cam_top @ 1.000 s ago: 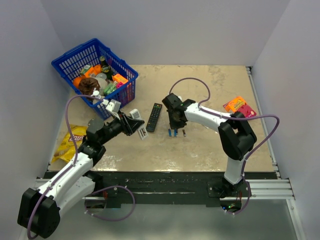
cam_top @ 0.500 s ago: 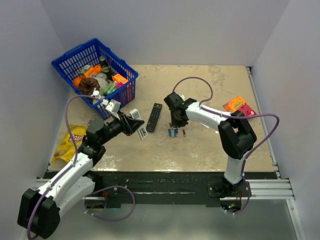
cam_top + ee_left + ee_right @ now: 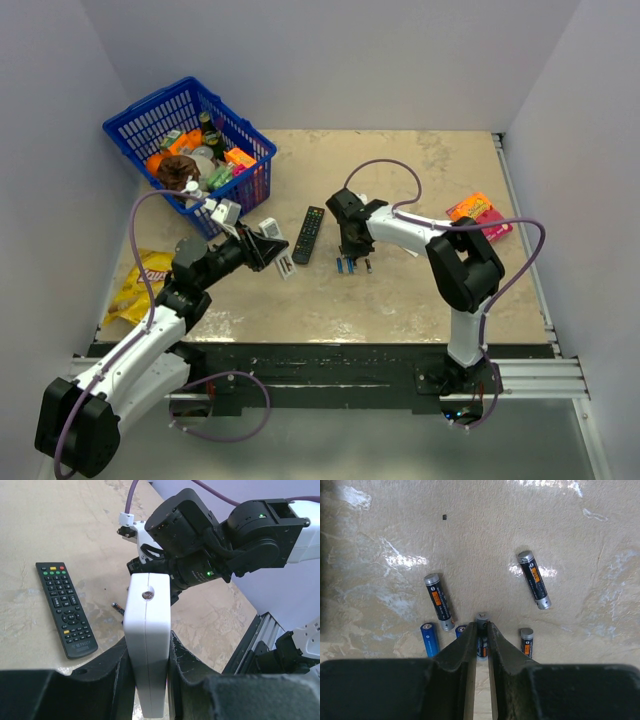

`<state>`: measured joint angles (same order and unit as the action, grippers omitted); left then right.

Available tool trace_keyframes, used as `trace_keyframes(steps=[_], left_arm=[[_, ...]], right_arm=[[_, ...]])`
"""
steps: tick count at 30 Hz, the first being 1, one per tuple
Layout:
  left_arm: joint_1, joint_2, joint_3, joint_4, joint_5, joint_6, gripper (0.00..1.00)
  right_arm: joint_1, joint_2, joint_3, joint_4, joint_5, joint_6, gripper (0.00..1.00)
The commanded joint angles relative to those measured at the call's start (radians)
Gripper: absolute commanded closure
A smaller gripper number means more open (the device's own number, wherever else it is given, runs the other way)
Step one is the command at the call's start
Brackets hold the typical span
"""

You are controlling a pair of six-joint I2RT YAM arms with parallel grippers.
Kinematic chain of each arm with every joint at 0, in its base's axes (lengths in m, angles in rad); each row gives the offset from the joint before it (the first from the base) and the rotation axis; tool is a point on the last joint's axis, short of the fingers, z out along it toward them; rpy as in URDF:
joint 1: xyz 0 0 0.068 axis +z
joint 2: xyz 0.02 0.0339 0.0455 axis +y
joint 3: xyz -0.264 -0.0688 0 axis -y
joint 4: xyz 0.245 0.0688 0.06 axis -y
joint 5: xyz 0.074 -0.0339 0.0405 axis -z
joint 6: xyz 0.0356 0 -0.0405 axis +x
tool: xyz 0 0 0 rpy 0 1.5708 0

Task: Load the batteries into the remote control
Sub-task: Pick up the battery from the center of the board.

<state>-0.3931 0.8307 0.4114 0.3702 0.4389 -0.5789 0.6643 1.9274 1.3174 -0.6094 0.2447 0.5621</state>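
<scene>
Right gripper [image 3: 480, 639] pinched on a dark battery [image 3: 481, 620], other cells [image 3: 439, 602] just ahead and beside, left gripper [image 3: 148, 642] clamped on white remote [image 3: 147, 615], black remote [image 3: 66, 609] to its left.

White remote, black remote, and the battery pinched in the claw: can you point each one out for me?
white remote [image 3: 147, 645]: left wrist view, on its narrow side edge facing the camera.
black remote [image 3: 66, 610]: left wrist view, middle of its keypad.
pinched battery [image 3: 481, 620]: right wrist view, its exposed top end.
</scene>
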Motion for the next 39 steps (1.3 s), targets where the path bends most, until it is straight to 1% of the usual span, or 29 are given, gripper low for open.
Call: trace_keyframes(steps=[1,10,18,20,21,24,28,29,31,32,34,35,38,39], left_arm=[[0.007,-0.013,0.017,0.03,0.004,0.024,1.0],[0.007,-0.007,0.017,0.036,0.004,0.013,1.0],[0.007,0.027,0.01,0.093,0.026,-0.035,1.0],[0.007,0.034,0.007,0.116,0.029,-0.045,1.0],[0.007,0.044,0.001,0.139,0.034,-0.056,1.0],[0.007,0.064,-0.008,0.199,0.05,-0.084,1.0],[0.007,0.1,-0.02,0.303,0.066,-0.136,1.0],[0.007,0.11,-0.023,0.324,0.067,-0.145,1.0],[0.007,0.14,-0.023,0.375,0.067,-0.167,1.0],[0.007,0.166,-0.013,0.389,0.078,-0.173,1.0],[0.007,0.191,0.004,0.4,0.081,-0.174,1.0],[0.007,0.212,0.018,0.404,0.081,-0.179,1.0],[0.007,0.251,0.036,0.467,0.087,-0.219,1.0],[0.007,0.263,0.04,0.51,0.092,-0.231,1.0]], right_arm=[[-0.006,-0.001,-0.02,0.026,0.016,0.021,0.84],[-0.009,0.005,-0.049,0.042,0.018,0.007,0.84],[-0.012,0.012,-0.07,0.054,0.027,-0.027,0.81],[-0.012,0.004,-0.081,0.065,0.03,-0.031,0.83],[-0.012,-0.004,-0.086,0.068,0.031,-0.037,0.88],[-0.012,-0.053,-0.099,0.092,0.048,-0.057,0.9],[-0.012,-0.175,-0.122,0.14,0.087,-0.091,0.93],[-0.012,-0.232,-0.127,0.163,0.103,-0.102,0.94],[-0.009,-0.295,-0.144,0.194,0.105,-0.137,0.94],[-0.008,-0.362,-0.156,0.245,0.088,-0.151,0.95],[-0.005,-0.427,-0.197,0.334,0.065,-0.191,0.95],[-0.003,-0.489,-0.208,0.364,0.027,-0.203,0.95],[0.008,-0.588,-0.245,0.474,-0.028,-0.241,0.95],[0.011,-0.611,-0.263,0.503,-0.08,-0.258,0.94]])
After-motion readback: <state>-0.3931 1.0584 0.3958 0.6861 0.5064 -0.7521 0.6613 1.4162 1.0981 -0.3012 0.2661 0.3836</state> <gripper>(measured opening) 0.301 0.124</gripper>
